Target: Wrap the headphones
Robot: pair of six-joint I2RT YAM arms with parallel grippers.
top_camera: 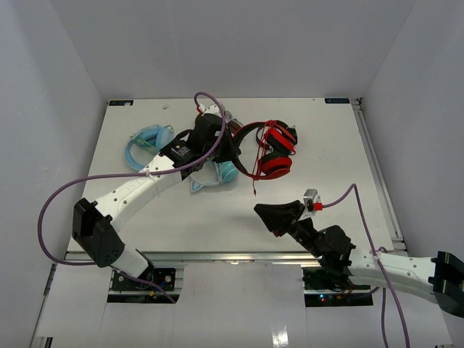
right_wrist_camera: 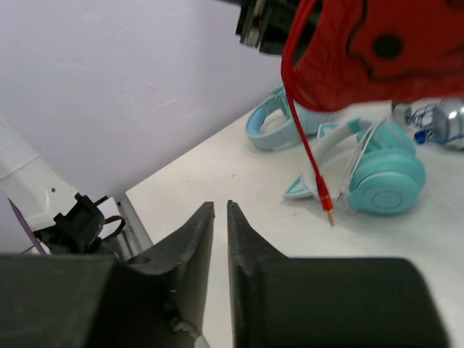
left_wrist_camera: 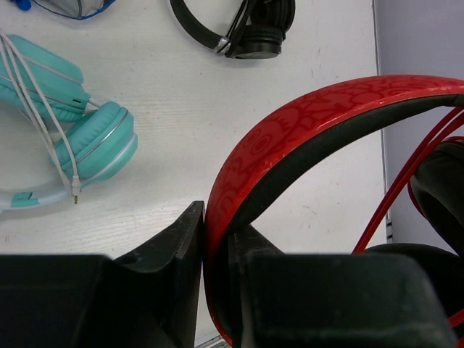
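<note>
The left tool [left_wrist_camera: 216, 221] is clamped shut on the red headband of the headphones [top_camera: 274, 148], which sit toward 2 o'clock of the tabletop [top_camera: 326, 145]. Their red cable [right_wrist_camera: 301, 123] dangles toward 6 o'clock, plug loose. The right tool [right_wrist_camera: 221, 209] is at 4 o'clock, all but closed, with only a slit between its fingers and nothing gripped.

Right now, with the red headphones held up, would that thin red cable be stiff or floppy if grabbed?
Probably floppy: the cable hangs limp below the headphones, its plug dangling free. It looks thin and light, so it may swing or slip when pinched. The headband, clamped in the left gripper, holds its arc, so it seems stiff.
</note>
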